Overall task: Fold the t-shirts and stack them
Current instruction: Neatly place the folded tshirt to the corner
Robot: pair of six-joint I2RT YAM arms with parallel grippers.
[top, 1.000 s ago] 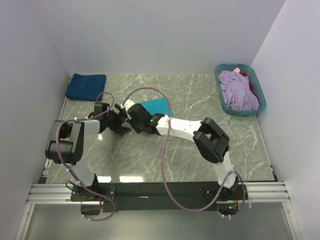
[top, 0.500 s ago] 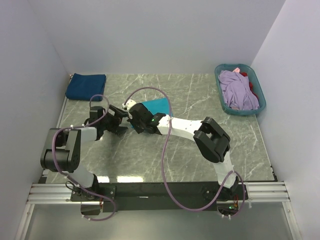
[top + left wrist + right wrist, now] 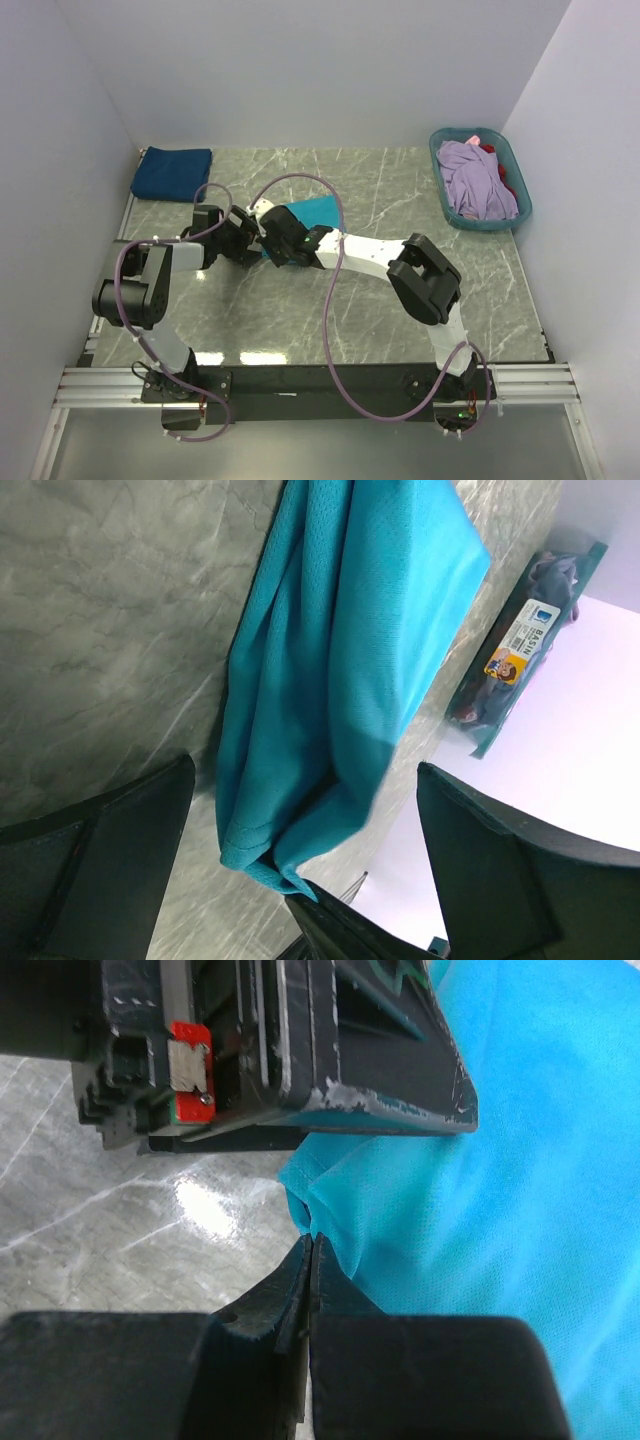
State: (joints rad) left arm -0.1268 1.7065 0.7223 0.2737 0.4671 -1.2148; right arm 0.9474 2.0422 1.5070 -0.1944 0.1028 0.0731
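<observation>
Top external view: marble table [image 3: 300, 310] lies open at 6 o'clock of both grippers. Mid-table, the right gripper [image 3: 310, 1245] is clenched on a hem corner of the teal t-shirt [image 3: 480, 1190]. The left gripper [image 3: 300, 800] is spread wide, straddling that hem and crowding it. Navy t-shirt [image 3: 172, 172] sits folded at 10 o'clock. Laundry basket [image 3: 437, 165] holding the lavender t-shirt [image 3: 475, 180] hugs the 2 o'clock edge.

**Background: marble table, basket, walls, rail**

Grey-green marble-pattern table [image 3: 400, 190] with pale veins, glare patches near the front edge. Teal plastic basket [image 3: 437, 170] sits at the far right corner, close to the right wall. Left wrist view shows a sticker [image 3: 522, 638] on its side: white and blue, orange patch, reads "BASIN". Plain white walls [image 3: 300, 70] on three sides. Aluminium rail [image 3: 110, 385] runs along the near edge.
</observation>
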